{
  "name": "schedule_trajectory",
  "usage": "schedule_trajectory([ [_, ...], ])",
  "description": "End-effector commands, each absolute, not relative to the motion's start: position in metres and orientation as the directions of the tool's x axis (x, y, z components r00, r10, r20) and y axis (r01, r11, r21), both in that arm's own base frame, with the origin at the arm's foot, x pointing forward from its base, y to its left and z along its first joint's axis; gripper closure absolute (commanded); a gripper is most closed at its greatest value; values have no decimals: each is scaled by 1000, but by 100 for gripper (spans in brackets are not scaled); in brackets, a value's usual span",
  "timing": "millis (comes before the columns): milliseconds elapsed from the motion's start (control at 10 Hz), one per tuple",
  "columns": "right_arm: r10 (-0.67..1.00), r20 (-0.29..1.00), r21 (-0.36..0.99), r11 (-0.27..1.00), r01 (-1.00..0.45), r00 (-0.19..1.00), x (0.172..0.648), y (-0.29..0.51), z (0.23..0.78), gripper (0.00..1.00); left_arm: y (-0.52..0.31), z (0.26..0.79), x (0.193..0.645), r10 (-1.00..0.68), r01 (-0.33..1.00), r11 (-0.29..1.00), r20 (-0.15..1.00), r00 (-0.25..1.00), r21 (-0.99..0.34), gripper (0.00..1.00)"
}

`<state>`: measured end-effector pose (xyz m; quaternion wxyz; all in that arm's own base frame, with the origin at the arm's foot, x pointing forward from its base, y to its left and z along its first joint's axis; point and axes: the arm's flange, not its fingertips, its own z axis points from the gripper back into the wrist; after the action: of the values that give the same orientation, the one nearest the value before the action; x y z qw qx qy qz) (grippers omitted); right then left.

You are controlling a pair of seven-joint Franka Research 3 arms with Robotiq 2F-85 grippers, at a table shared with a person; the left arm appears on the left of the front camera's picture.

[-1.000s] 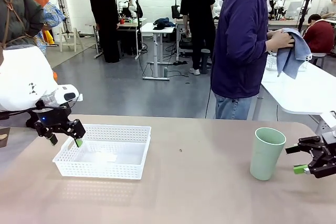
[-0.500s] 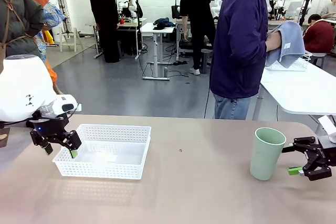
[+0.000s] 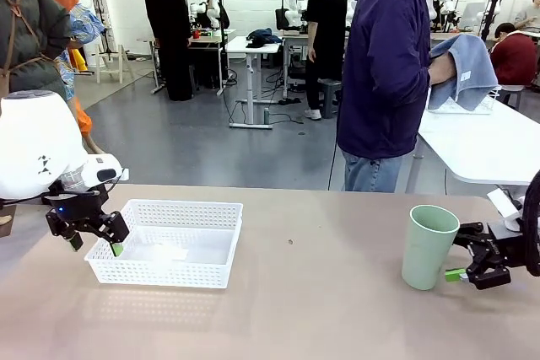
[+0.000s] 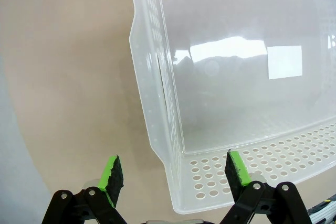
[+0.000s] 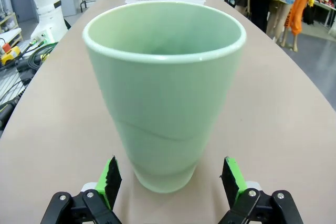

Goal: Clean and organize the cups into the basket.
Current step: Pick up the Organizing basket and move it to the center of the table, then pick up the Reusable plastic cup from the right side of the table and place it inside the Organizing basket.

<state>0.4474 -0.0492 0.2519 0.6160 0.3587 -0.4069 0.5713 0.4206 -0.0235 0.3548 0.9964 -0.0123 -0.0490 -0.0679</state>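
A pale mint green cup (image 3: 429, 246) stands upright at the table's right side. My right gripper (image 3: 462, 252) is open just to its right, at the level of its lower half. In the right wrist view the cup (image 5: 163, 93) rises close ahead of the right gripper (image 5: 171, 178), a green pad on either side of its base, neither touching. The white lattice basket (image 3: 181, 205) sits at the left with nothing in it. My left gripper (image 3: 94, 244) hangs open at its left end. In the left wrist view the left gripper (image 4: 174, 170) straddles a corner of the basket (image 4: 142, 51).
A person in a dark blue jacket (image 3: 388, 73) stands beyond the table's far edge, turned toward a side table and holding a blue-grey cloth (image 3: 464, 69). The brown tabletop (image 3: 312, 292) lies bare between basket and cup. My left arm (image 5: 44, 3) shows far off in the right wrist view.
My right gripper has slid left, closing in on the cup. The left gripper has dropped slightly and shifted left beside the basket. The person has raised the cloth.
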Motion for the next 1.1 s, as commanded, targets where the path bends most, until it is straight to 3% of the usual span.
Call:
schedule_trajectory([
  [0,375,926,7,90,-996,40,458,-39,251,0,-21,350,422,-125,126,992,113,986,-4,0],
  [1000,303,951,78,-19,-997,69,465,1,242,0,-16,341,430,-86,90,996,100,991,-26,0],
])
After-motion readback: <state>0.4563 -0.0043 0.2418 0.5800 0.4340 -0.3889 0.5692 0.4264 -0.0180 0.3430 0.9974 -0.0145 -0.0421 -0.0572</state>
